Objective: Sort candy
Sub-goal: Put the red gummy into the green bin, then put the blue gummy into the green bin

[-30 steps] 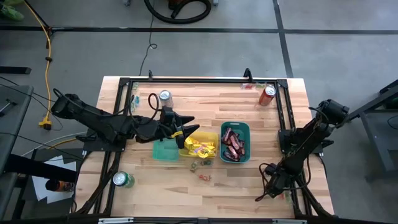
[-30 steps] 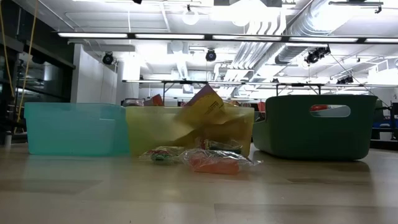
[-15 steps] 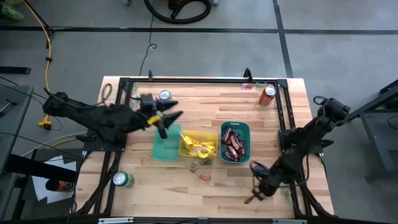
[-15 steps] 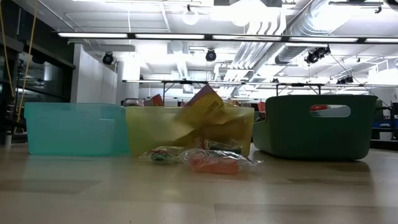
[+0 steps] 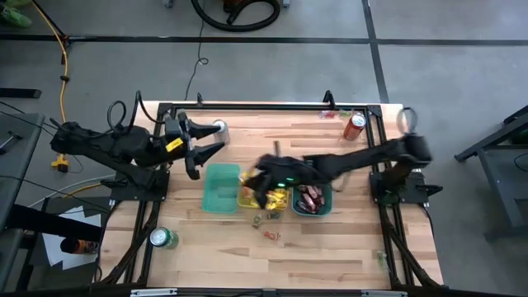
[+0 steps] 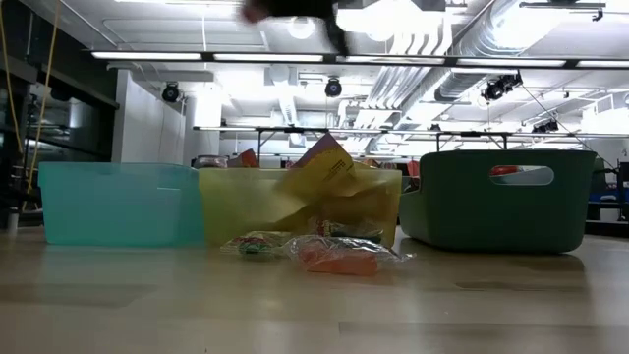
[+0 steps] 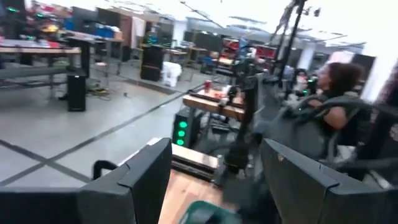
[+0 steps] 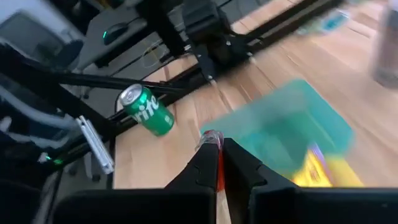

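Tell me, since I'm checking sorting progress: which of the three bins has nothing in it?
The teal bin, leftmost of the row: its floor shows bare, while the yellow bin holds yellow packets and the green bin holds dark bars.

Yellow packets (image 5: 272,196) heaped in one bin; brown-red bars (image 5: 312,196) in another; mixed pieces (image 6: 324,252) loose on wood.

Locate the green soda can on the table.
In the high view the green soda can stands near the table's front-left corner, apart from the bins, with the teal bin its nearest neighbour; the right wrist view shows it too.
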### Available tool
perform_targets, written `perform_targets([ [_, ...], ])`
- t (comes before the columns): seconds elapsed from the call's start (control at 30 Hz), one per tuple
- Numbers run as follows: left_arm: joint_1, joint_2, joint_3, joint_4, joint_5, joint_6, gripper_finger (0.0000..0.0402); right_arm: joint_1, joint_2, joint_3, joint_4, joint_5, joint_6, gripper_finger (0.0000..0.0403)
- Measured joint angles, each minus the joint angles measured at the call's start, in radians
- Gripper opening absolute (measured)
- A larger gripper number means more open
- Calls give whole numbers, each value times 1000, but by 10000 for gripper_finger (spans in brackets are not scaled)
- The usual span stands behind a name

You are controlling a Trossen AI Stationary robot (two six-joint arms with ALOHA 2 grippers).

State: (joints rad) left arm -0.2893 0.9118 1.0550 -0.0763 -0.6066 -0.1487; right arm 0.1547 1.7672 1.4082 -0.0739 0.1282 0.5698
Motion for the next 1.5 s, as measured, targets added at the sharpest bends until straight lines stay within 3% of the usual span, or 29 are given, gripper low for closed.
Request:
perform_targets([
  [0.2, 0, -17, 0, -7, 30, -24, 232, -64, 296, 317, -15, -30, -128, 21],
  [0.4, -2, -45, 0, -26, 32, -31, 232, -91, 492, 581, -260, -34, -141, 109],
  [0.6, -2, -80, 0, -84, 24, -33, 232, -111, 539, 685, -450, -70, -213, 192],
  [0.77, 2, -81, 0, -155, 2, -33, 232, -133, 475, 687, -656, -97, -354, 210],
  [0.97, 14, -64, 0, -274, -83, -89, 232, -194, 349, 526, -790, -105, -448, 211],
  [1.17, 128, -19, 0, -435, -106, -235, 232, -286, 91, 161, -610, -126, -403, 211],
  [1.3, 340, 49, 0, -541, -58, -340, 232, -342, -86, -39, -466, -123, -328, 211],
  [1.5, 838, 226, 0, -618, 229, -325, 232, -408, -258, -191, -313, -127, -348, 211],
])
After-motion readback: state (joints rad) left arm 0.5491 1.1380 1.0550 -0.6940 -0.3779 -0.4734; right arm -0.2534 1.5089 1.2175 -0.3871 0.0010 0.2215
